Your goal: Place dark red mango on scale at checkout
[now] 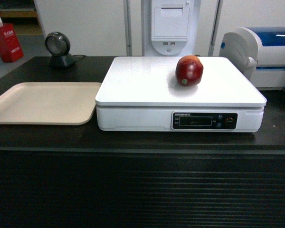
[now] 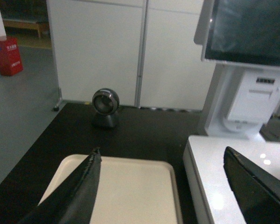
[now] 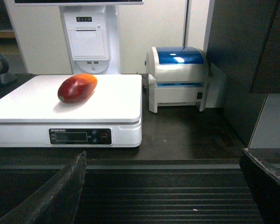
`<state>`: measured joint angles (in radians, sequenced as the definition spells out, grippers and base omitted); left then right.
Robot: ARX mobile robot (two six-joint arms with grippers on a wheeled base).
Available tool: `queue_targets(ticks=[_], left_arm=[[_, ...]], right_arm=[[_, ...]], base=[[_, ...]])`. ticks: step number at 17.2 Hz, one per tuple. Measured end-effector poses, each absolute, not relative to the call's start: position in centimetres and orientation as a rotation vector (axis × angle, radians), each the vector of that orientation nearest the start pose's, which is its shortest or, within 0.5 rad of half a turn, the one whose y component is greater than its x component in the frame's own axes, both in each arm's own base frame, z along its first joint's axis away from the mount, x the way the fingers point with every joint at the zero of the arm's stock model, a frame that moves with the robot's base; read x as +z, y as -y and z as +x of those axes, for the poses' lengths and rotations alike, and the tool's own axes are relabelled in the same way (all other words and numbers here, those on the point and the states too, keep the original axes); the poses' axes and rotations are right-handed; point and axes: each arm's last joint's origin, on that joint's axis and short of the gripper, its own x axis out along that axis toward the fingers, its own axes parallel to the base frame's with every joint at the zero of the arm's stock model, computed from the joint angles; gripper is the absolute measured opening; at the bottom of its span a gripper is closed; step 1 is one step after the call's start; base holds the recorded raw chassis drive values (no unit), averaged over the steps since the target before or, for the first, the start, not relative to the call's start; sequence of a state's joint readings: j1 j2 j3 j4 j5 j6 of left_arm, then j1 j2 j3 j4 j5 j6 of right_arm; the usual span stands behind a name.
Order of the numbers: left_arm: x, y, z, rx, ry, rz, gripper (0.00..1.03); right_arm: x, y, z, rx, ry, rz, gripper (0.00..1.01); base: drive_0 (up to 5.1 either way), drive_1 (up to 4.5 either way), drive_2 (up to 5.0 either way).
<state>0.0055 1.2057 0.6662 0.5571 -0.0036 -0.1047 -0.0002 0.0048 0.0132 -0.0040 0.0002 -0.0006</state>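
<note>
Now resting on the flat white rectangular platform scale (image 1: 147,85), right of its middle and toward the far edge: the glossy dark red mango (image 1: 189,70) with its orange-yellow patch, lying on its side, stem end toward the near side. Untouched by either hand. Seen again from the right wrist, lying around the middle of the platform (image 3: 107,100), mango (image 3: 77,87) long axis slanting up to the right. Dark display panel and buttons (image 1: 204,120) on the scale's near face. Scale set on the black-topped table (image 1: 133,140) with a horizontally ribbed black front. Just beside the scale on the left, a beige rounded-corner tray (image 1: 42,102), apart from it by a narrow gap. Farther back on the left, a small round dark scanner on a stand (image 1: 58,47). To the right of the scale, a white printer with a blue lid (image 1: 263,54). Behind the scale, a white terminal stand (image 1: 170,26). Left hand (image 2: 170,186) spread wide, hovering above the tray and the scale's left edge, holding nothing. Right hand (image 3: 172,193) likewise spread wide, low in front of the table's near edge, holding nothing.
</note>
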Motion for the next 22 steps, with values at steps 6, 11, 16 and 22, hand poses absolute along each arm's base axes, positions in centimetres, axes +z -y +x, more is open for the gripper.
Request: queue_targets(ticks=[6,11,16,22], left_arm=[[21.5,0.0,19.6,-0.001,-0.013,-0.018,0.07],[19.3,0.0,16.5,-0.001,-0.007,-0.015,0.02],[18.1,0.0,14.5,-0.001,-0.009,-0.015,0.02],[16.7,0.0,12.8,-0.001,-0.007,-0.014,0.02]], right_arm=[[16.7,0.0,9.7,0.000,0.005,-0.001,0.98],[16.7,0.0,9.7,0.000,0.005,-0.001,0.98],[16.7,0.0,9.7,0.000,0.004,-0.001,0.98],[16.7,0.0,9.7,0.000,0.004,-0.001,0.98]], base=[[0.0,0.00,0.0],[0.0,0.00,0.0],[0.0,0.00,0.0],[0.0,0.00,0.0]])
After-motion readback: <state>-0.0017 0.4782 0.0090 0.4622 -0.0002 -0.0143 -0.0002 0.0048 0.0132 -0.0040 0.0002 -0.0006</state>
